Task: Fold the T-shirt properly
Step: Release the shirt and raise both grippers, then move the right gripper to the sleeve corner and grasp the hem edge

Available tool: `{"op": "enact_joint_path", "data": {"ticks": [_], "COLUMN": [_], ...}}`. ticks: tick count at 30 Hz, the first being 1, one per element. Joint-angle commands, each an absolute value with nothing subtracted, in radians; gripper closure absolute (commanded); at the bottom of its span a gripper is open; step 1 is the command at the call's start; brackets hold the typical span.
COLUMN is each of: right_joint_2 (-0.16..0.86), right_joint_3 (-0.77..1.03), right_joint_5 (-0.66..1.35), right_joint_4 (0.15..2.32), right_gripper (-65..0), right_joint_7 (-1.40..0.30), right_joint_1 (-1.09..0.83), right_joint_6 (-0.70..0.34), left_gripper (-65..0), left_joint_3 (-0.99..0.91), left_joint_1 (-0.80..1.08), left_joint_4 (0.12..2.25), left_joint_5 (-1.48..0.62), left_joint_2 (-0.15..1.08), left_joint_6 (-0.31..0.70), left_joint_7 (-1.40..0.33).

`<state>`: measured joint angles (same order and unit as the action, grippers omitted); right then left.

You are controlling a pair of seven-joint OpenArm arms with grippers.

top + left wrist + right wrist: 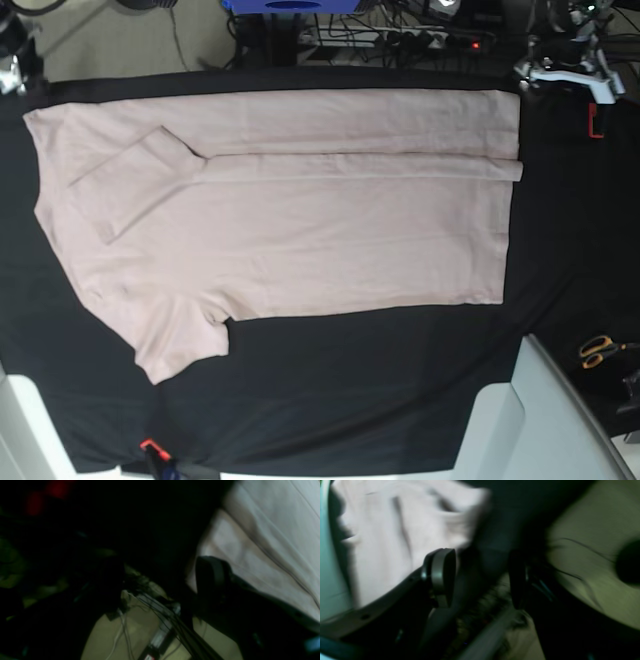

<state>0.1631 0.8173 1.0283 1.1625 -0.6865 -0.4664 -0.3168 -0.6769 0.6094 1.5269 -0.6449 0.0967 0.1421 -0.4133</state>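
Base view: the T-shirt lies flat on the black cloth covering the desk, filling most of the upper and middle frame. Its collar end points to the left edge, its hem to the right. The upper long side is folded inward, forming a straight band across the top, with one sleeve turned over onto the body at upper left. The other sleeve sticks out toward lower left, unfolded. A pair of orange-handled scissors rests at the right edge, well apart from the shirt. Pale arm housings show in the lower corners.

Right wrist view, blurred: the right tool stands wide, its two fingers clearly separated with nothing between them. Pink fabric fills the upper left of this frame, beyond the near finger; contact cannot be confirmed.

Left wrist view, dark and blurred: one finger of the left tool is distinguishable, at centre right beside the shirt's edge. The tool is open, but how far, and whether it is moving, cannot be told. Cables and pale floor show at lower centre.
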Motion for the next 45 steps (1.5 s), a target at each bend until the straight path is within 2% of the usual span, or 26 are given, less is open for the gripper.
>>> {"op": "enact_joint_path", "data": {"ticks": [1, 5, 8, 12, 15, 19, 23, 27, 39, 41, 45], "right_joint_2": [0.18, 0.217, 0.282, 0.39, 0.45, 0.456, 0.453, 0.453, 0.375, 0.372, 0.372], "right_joint_3": [0.839, 0.871, 0.858, 0.737, 0.59, 0.44, 0.361, 0.311, 0.173, 0.17, 0.173], "right_joint_5": [1.063, 1.035, 0.947, 0.766, 0.61, 0.357, 0.148, 0.084, 0.082, 0.082, 0.082], "right_joint_4": [1.214, 1.339, 1.377, 1.279, 1.116, 0.834, 0.51, 0.291, 0.251, 0.251, 0.251], "right_gripper": [-32.9, -32.9, -32.9, -32.9, -32.9, -32.9, -32.9, -32.9, -31.5, -24.9, -1.8], "right_joint_7": [-0.674, -0.679, -0.679, -0.677, -0.668, -0.564, -0.364, -0.213, -0.177, -0.177, -0.176], "right_joint_1": [-0.484, -0.489, -0.421, -0.197, 0.013, 0.282, 0.46, 0.544, 0.55, 0.55, 0.55], "right_joint_6": [-0.338, -0.337, -0.344, -0.361, -0.447, -0.545, -0.558, -0.558, -0.55, -0.55, -0.55], "left_gripper": [-45.1, -45.1, -45.1, -44.3, -44.3, -44.3, -44.1, -44.1, -44.1, -44.1, -44.1], "left_joint_3": [-0.717, -0.808, -0.796, -0.647, -0.538, -0.464, -0.464, -0.469, -0.469, -0.469, -0.469], "left_joint_1": [0.613, 0.59, 0.584, 0.532, 0.489, 0.452, 0.46, 0.483, 0.472, 0.472, 0.472], "left_joint_4": [1.544, 1.627, 1.721, 1.742, 1.728, 1.695, 1.685, 1.661, 1.63, 1.63, 1.626], "left_joint_5": [-0.656, -0.654, -0.653, -0.653, -0.653, -0.653, -0.653, -0.653, -0.653, -0.653, -0.653], "left_joint_2": [0.11, 0.134, 0.188, 0.329, 0.4, 0.444, 0.449, 0.45, 0.453, 0.455, 0.455], "left_joint_6": [0.145, 0.147, 0.147, 0.147, 0.147, 0.147, 0.148, 0.15, 0.15, 0.15, 0.15], "left_joint_7": [-0.394, -0.394, -0.395, -0.395, -0.395, -0.395, -0.395, -0.395, -0.395, -0.395, -0.395]}}
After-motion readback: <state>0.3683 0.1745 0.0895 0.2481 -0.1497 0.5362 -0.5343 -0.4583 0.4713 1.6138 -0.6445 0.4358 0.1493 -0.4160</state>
